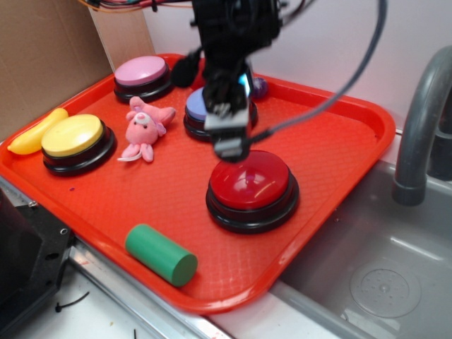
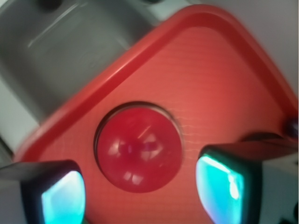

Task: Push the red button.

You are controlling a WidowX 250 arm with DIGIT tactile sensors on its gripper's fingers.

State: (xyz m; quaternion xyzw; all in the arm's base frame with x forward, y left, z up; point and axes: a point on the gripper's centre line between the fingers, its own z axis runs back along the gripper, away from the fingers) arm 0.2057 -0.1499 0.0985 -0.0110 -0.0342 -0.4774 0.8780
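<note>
My tool [image 2: 140, 189] is spread wide and empty, pads [image 2: 218, 179] flanking the red button [image 2: 138, 151] directly beneath me. To press cleanly, I should descend straight onto the dome's centre. Beyond the button, the red tray [image 2: 205, 56] rim meets the sink [image 2: 60, 51].

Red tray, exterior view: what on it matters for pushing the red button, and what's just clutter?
Matters:
- red button, large glossy dome on a black base
- gripper, above the button's back edge, fingers apart in the wrist view

Clutter:
- pink button
- yellow button
- blue-purple button
- pink plush toy
- green cylinder
- yellow banana
</note>
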